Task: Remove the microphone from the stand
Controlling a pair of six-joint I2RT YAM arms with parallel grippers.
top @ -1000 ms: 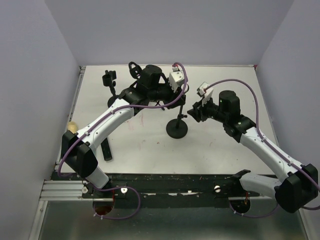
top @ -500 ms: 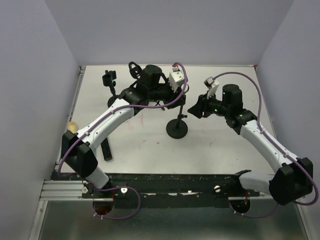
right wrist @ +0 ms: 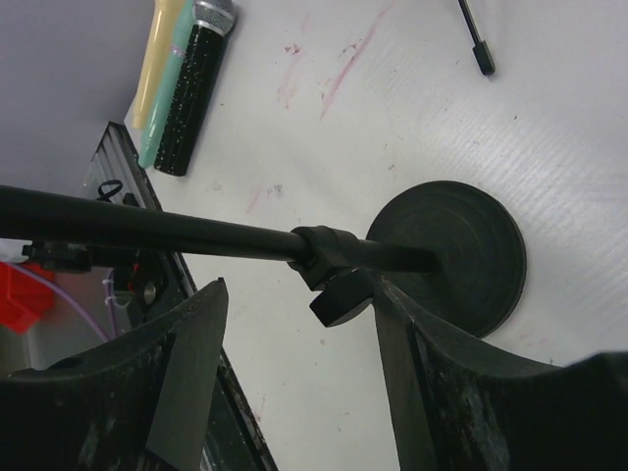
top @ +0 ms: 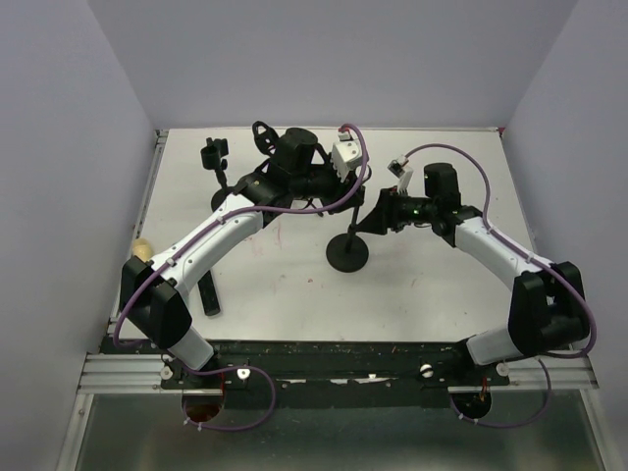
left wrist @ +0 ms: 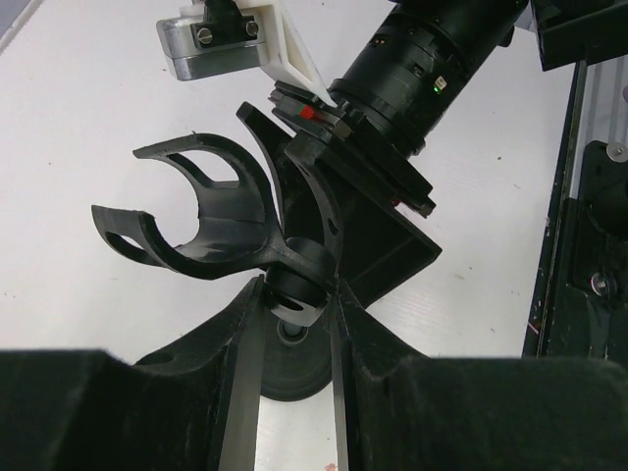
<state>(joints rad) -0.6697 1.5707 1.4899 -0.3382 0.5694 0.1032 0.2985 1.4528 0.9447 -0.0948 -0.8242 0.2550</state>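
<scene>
The black stand has a round base (top: 347, 255) (right wrist: 456, 255) and a thin pole. Its U-shaped clip (left wrist: 196, 221) is empty. My left gripper (top: 337, 192) (left wrist: 294, 299) is shut on the round joint (left wrist: 297, 285) just under the clip. My right gripper (top: 373, 216) (right wrist: 299, 294) is open, with a finger on each side of the pole's collar (right wrist: 329, 253); its right finger is at the collar's knob. The microphone (right wrist: 191, 88), black with a silver grille, lies on the table by the near-left edge; it also shows in the top view (top: 208, 294).
A yellow and green object (right wrist: 157, 78) lies against the microphone. A second small stand (top: 216, 157) and a black part (top: 263, 132) are at the back left. A thin black rod (right wrist: 475, 39) lies on the table. The rail (top: 324, 353) runs along the near edge.
My right arm has swung left and turned its wrist, bringing its open gripper up to the stand's pole. My left arm and the stand have not moved.
</scene>
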